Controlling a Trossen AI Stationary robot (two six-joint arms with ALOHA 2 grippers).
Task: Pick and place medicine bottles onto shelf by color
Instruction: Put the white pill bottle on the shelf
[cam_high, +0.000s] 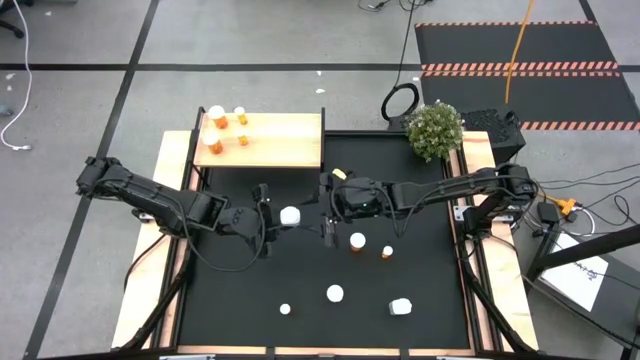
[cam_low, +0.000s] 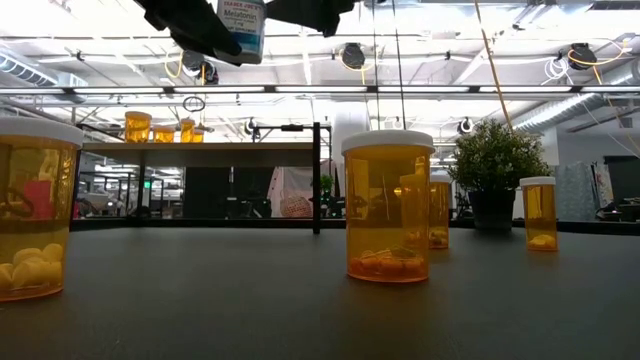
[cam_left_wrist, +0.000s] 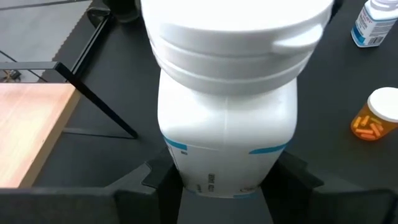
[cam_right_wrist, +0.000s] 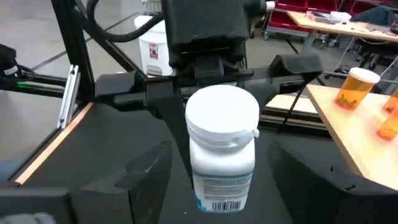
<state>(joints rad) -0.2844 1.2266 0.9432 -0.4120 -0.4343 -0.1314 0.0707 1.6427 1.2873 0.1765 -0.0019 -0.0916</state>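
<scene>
Four orange bottles (cam_high: 217, 116) stand on the shelf (cam_high: 285, 140), grouped at its end on the left arm's side; they are two larger ones with white caps and two smaller ones. The shelf, a light-wood board on thin black legs, sits at the far edge of the black mat (cam_high: 430, 270) that covers the desk.

Above the middle of the mat the left tool (cam_high: 272, 220) is clamped on a white bottle (cam_high: 290, 215) with a bluish label, its two dark fingers (cam_left_wrist: 152, 177) pressing the bottle's lower body from either side. The bottle is lifted clear of the mat; in the low view it hangs at the top of the picture.

The right tool (cam_high: 327, 215) faces the left one from the other side, just beside the white bottle's cap. Its fingers (cam_right_wrist: 146, 168) stand apart on either side of the bottle, with a gap showing between them and the bottle.

On the mat nearer the front stand the other medicine bottles: an orange bottle with a white cap (cam_high: 357, 241), a smaller orange one (cam_high: 387, 252) next to it, a white-capped bottle (cam_high: 335, 293), a small one (cam_high: 285, 310) and a white bottle.

A potted plant (cam_high: 435, 130) stands at the mat's far corner on the right arm's side.
</scene>
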